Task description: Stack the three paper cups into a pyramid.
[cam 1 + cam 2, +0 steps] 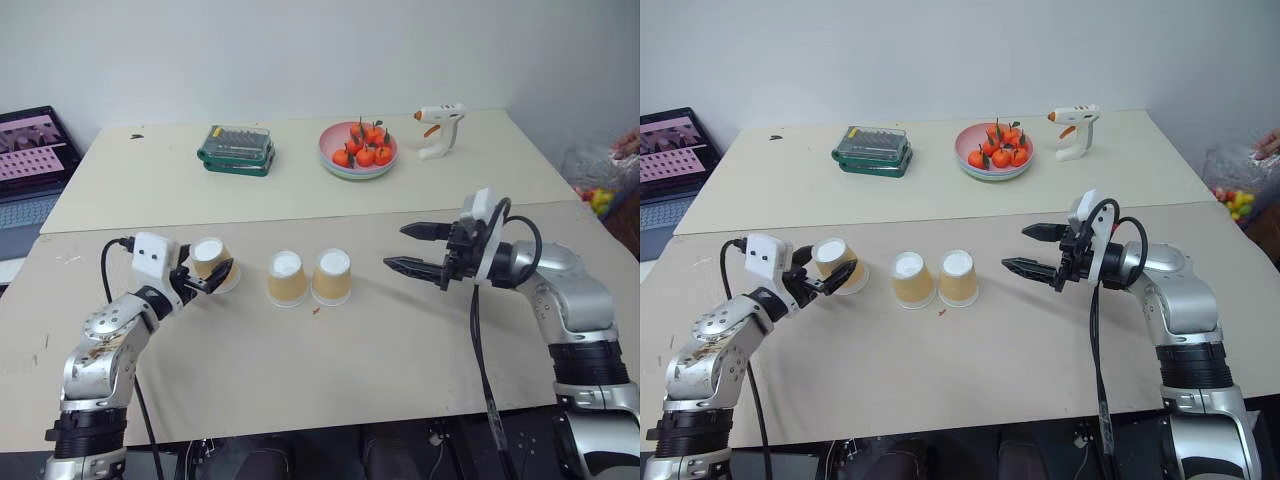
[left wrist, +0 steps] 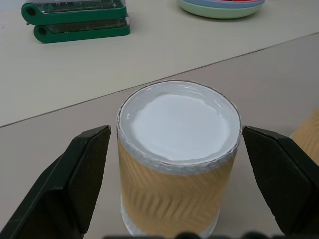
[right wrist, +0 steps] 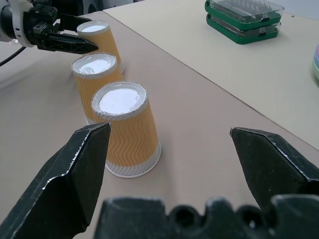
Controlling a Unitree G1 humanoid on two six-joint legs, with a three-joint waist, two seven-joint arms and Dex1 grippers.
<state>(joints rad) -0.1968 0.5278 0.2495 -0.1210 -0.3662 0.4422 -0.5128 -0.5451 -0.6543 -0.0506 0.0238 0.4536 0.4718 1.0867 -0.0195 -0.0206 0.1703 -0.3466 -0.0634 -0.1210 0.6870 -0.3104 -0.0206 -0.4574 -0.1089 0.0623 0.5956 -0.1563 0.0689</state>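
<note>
Three paper cups stand upside down in a row on the near tan table, white bases up. The left cup (image 1: 211, 260) sits between the two black fingers of my left gripper (image 1: 205, 268), which is open, with a finger (image 2: 75, 174) close on each side of the cup (image 2: 174, 164). The middle cup (image 1: 287, 277) and right cup (image 1: 332, 276) stand side by side, almost touching. My right gripper (image 1: 408, 248) hovers open to the right of the right cup (image 3: 125, 132), pointing toward it, with nothing between its fingers.
On the far table lie a green tool case (image 1: 237, 149), a pink bowl (image 1: 335, 165) of small red-orange fruit and a white glue gun (image 1: 440, 128). A laptop (image 1: 30, 160) sits at the far left. A seam (image 1: 300, 220) divides the two tables.
</note>
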